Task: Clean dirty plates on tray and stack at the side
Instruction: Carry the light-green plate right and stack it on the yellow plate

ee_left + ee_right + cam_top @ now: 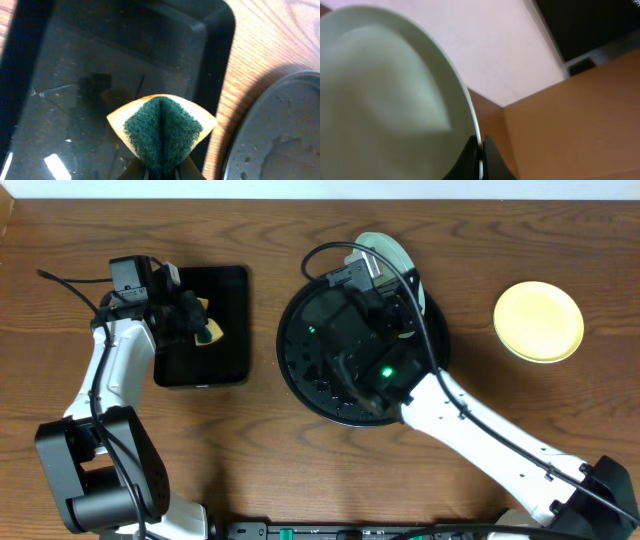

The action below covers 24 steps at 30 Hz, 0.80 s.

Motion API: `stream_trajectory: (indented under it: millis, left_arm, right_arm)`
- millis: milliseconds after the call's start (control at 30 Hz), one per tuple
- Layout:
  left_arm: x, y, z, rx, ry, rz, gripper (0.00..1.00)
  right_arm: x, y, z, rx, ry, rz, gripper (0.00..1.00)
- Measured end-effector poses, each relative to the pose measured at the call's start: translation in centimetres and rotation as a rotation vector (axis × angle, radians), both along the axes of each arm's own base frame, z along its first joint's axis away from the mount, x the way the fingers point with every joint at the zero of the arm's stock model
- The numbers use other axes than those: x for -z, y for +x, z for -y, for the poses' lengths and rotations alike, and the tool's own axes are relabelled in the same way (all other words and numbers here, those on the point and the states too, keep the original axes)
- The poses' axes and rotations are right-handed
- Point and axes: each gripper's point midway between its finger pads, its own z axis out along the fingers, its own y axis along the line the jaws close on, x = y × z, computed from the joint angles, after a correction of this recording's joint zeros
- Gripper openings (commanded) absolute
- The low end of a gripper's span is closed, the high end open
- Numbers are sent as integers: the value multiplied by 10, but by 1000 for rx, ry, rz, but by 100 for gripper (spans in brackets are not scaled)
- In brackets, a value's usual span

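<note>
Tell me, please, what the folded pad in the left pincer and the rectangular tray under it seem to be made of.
Pad: likely yellowish foam faced with dark green scouring fibre, matte and fuzzy. Rectangular tray: probably plastic, glossy black, mirroring light.

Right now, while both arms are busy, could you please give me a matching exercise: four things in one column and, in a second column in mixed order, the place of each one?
Things
1. sponge
2. mint plate
3. yellow plate
4. round black tray

Places
A. alone on the table, on the right side
B. in the middle, between the rectangular black tray and the yellow plate
C. pinched by the left fingers, over the rectangular black tray
D. gripped at its rim by the right fingers

Pairs: 1-C, 2-D, 3-A, 4-B
</note>
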Motion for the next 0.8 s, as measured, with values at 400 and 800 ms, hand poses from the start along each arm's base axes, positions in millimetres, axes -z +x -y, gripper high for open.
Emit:
stream_trajectory:
  millis: [400, 800]
  left_arm:
    - [25, 6, -7, 6, 60, -32, 9]
    - [38, 12, 2, 64, 80, -31, 70]
  right_arm:
    - [84, 36, 64, 11, 462, -303, 1]
    - [113, 48, 99, -37, 940, -466, 3]
